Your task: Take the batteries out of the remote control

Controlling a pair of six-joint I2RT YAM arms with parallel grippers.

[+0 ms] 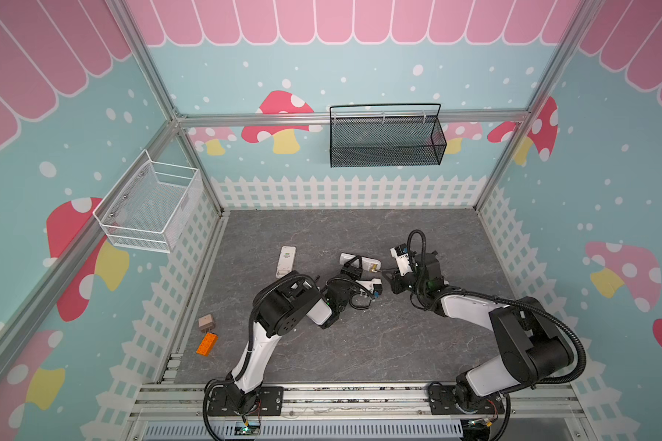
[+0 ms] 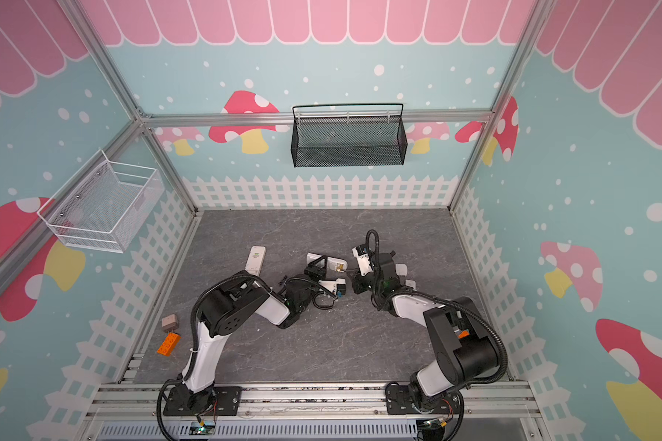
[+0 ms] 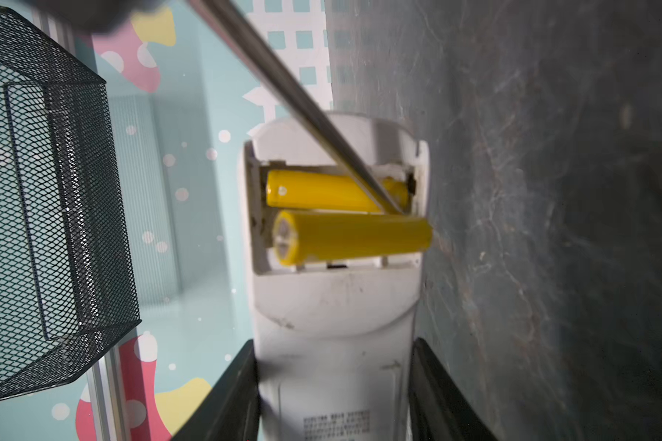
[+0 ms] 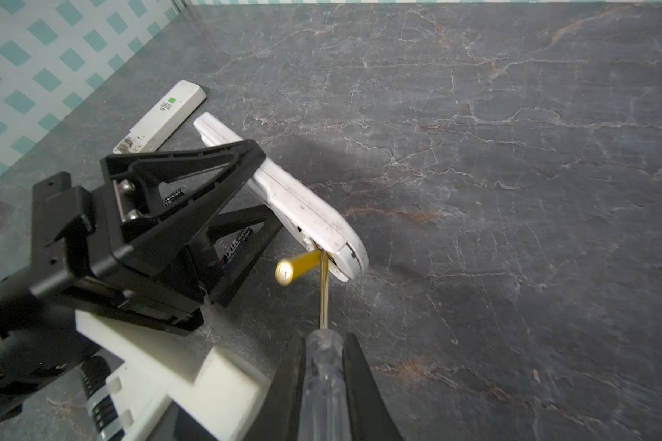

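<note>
Straight ahead of the right gripper [image 4: 323,357], at the far end of the shaft, is the work point. Right jaws are clamped tight on the clear handle of the screwdriver [image 4: 324,298]. Its blade tip sits in the open battery bay [image 3: 337,267] of the remote control [image 4: 310,214], wedged at one end between the raised battery [image 3: 352,236] and the seated battery [image 3: 322,189], both yellow. Left gripper [image 3: 333,355] is closed across the remote's width, partway down the body from the bay, holding it up on edge off the table [image 4: 513,191]. Raised battery is lifted out of its slot, with one end overhanging the bay's side wall on the table side. Its long axis runs across the remote, at an angle to the shaft and not in line with it. Seated battery lies parallel, down in its slot, with the shaft passing over it. A black battery [image 4: 237,244] shows below the left gripper's fingers, on the table as far as I can tell. My read: the right arm makes the move while the left only fixtures. Pry crosswise to the cell's axis, away from the bay floor. The cell looks nearly free, so expect it to drop and roll.
</note>
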